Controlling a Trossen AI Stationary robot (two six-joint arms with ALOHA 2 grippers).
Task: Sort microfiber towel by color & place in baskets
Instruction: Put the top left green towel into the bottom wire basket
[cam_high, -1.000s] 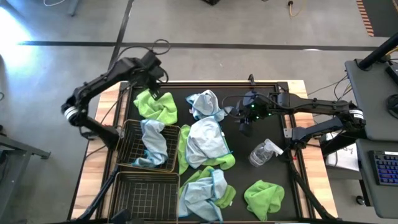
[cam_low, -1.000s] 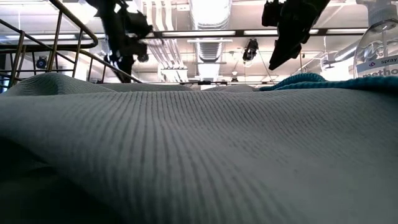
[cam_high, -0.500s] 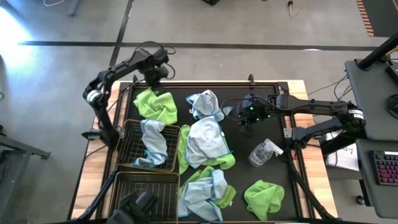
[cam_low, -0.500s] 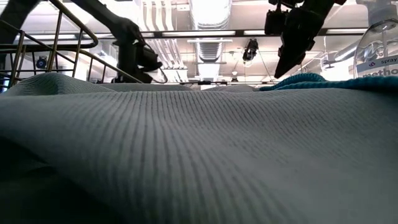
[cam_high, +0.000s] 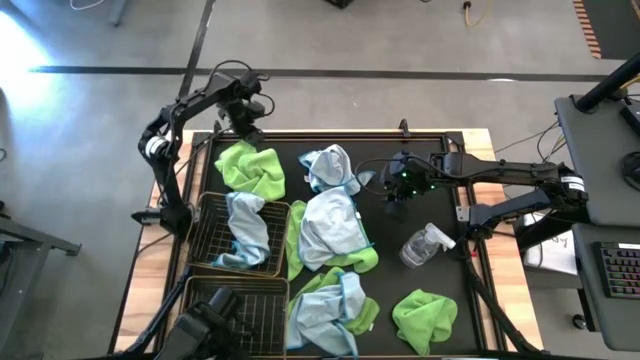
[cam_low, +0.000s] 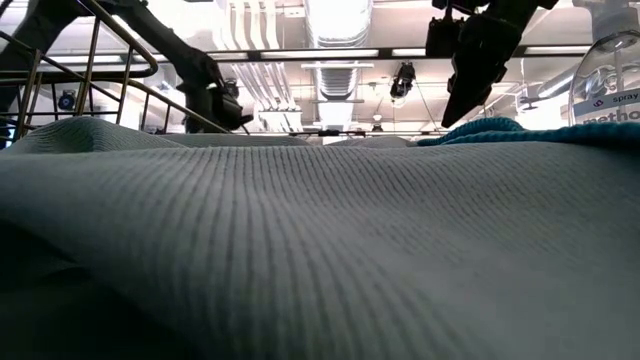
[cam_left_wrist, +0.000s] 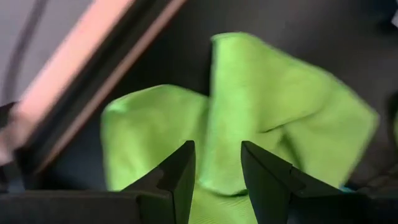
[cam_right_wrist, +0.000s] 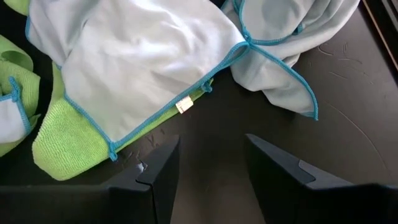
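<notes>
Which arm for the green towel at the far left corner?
Left. Its open end effector hangs right over that green towel; the right end effector sits across the mat beside the blue towel.

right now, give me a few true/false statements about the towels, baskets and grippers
1. A pale blue towel lies in the far basket. True.
2. The near basket holds a green towel. False: no towel shows in it; only a dark arm part overlaps its corner.
3. The left gripper grips a green towel. False: its fingers stand apart with nothing between them, above the green towel at the table's far left.
4. The right gripper is open over bare mat, beside the blue towels. True.
5. The spray bottle lies on the mat, outside both baskets. True.
6. Every green towel is already in a basket. False: none is; one lies near the front edge.
</notes>
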